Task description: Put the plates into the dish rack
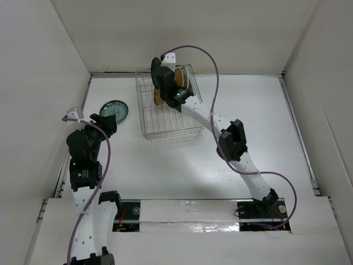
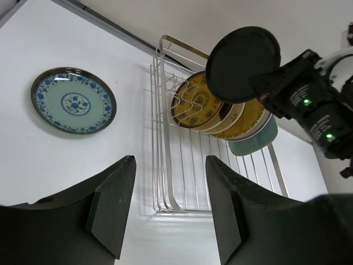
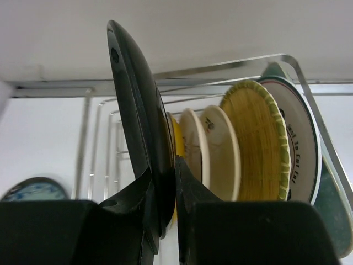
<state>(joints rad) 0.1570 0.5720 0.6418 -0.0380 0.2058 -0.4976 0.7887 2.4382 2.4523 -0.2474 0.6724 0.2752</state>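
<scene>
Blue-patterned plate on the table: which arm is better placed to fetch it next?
Left, probably. The left pincer is open and close to the blue-patterned plate; the right pincer is shut on the black plate over the dish rack.

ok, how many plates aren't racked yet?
2. Blue-patterned plate flat on the table left of the dish rack; black plate upright in the right gripper above the racked row. No others seen.
</scene>
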